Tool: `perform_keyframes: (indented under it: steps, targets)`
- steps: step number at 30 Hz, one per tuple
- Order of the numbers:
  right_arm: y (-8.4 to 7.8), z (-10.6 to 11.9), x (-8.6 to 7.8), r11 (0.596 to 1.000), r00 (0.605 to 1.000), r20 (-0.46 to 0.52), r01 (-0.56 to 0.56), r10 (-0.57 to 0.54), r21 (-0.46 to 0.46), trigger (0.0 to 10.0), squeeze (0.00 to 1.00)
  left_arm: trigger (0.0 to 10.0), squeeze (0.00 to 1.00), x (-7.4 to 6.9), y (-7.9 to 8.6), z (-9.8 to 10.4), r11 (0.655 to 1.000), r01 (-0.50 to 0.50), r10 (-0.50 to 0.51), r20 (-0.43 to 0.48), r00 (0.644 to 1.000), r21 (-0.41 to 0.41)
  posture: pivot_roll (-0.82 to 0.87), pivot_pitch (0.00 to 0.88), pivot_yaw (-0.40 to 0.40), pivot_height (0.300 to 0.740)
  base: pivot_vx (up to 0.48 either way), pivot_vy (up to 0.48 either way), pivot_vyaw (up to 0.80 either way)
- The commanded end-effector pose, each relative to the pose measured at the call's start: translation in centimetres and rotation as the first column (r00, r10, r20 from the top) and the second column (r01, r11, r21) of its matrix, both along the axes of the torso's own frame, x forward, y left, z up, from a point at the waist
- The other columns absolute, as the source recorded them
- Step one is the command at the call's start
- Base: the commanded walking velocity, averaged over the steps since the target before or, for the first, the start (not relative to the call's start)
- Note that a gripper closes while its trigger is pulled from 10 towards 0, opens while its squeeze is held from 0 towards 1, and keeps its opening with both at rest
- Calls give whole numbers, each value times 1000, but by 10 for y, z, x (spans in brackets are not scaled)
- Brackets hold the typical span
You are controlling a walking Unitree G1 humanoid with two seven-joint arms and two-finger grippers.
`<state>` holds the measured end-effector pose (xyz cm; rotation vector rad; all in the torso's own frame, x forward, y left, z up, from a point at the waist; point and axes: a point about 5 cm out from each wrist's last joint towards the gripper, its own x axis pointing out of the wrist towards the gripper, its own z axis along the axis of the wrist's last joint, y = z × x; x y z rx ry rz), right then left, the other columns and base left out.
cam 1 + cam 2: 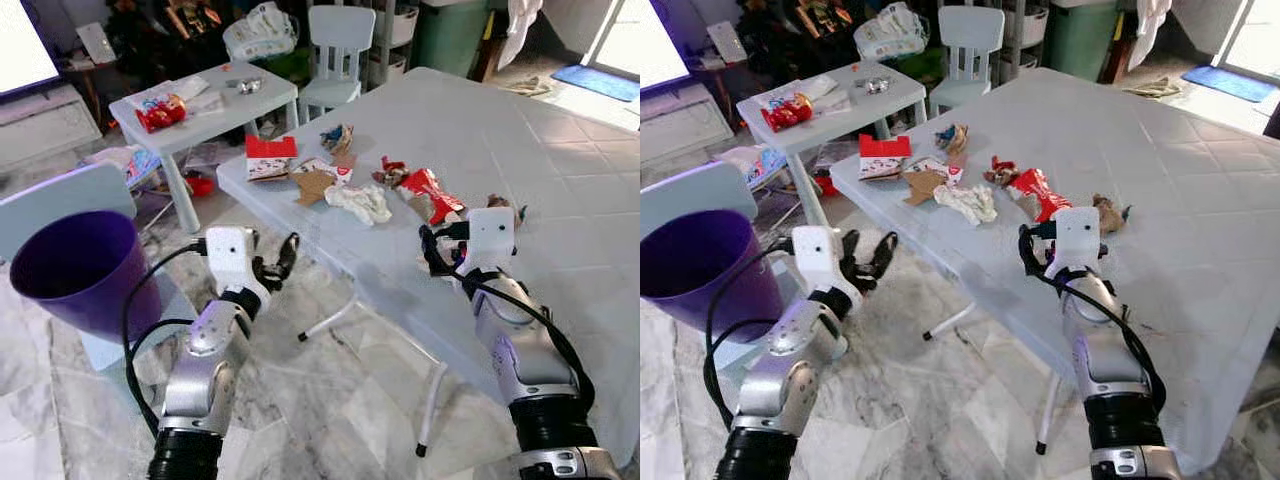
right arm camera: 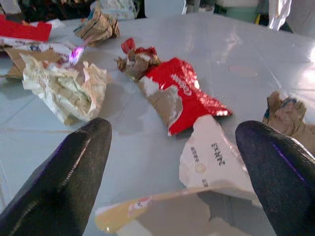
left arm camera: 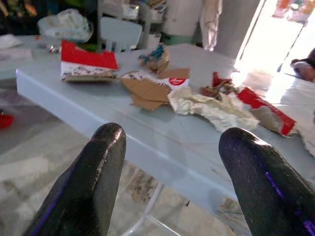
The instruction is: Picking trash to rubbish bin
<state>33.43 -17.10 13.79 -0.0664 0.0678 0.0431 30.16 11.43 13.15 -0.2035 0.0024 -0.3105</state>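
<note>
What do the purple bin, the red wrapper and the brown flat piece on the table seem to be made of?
The purple bin looks like smooth plastic with a slight sheen on its rim. The red wrapper seems to be glossy foil or plastic film: it is crinkled and catches the light. The brown flat piece looks like matte cardboard with torn edges.

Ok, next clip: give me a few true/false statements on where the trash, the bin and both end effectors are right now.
1. The purple bin stands on the table. False: it sits off the table, on the robot's left.
2. The left end effector is open. True.
3. The right end effector grips the red wrapper. False: it is open and holds nothing; the wrapper lies on the table ahead.
4. A crumpled white paper lies on the table. True.
5. The trash is already binned. False: it is on the table.
</note>
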Motion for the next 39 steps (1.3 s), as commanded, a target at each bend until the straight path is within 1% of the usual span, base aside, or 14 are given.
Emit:
perform_keyframes:
  steps: [1,4,7,8,13,24,31,39]
  targets:
    - [-1,10,2,1000,999,48,12,-11,-11,10000,0,10000,0,-2,1,4,1000,10,-10,17,1000,14,23,54,29,740,0,0,0]
    - [-2,16,1,1000,996,93,14,-13,-8,10000,0,10000,0,-1,3,6,1000,-4,3,26,1000,10,20,55,31,740,0,0,0]
    - [-2,18,1,1000,993,113,16,-15,-7,10000,0,10000,0,0,5,9,1000,-7,7,37,999,4,18,55,31,740,0,0,0]
    - [-2,20,1,1000,993,121,17,-14,-22,10000,0,10000,0,2,5,12,1000,-7,7,45,999,-2,14,54,33,740,0,0,0]
    - [-3,20,-1,999,992,129,23,-19,-24,10000,0,10000,0,4,4,14,1000,-2,3,53,999,-5,9,53,34,740,250,0,0]
    - [-4,19,-4,999,990,138,31,-27,-27,10000,0,10000,0,3,0,13,1000,4,-4,46,999,-10,7,54,33,740,271,0,0]
    - [-3,18,-4,999,990,136,33,-27,-42,10000,0,10000,0,4,-1,12,1000,1,-1,35,999,-5,6,57,31,740,0,0,0]
    - [-4,20,-5,998,988,151,44,-38,-39,10000,0,10000,0,4,0,11,1000,-5,6,32,999,-3,6,57,30,740,0,0,0]
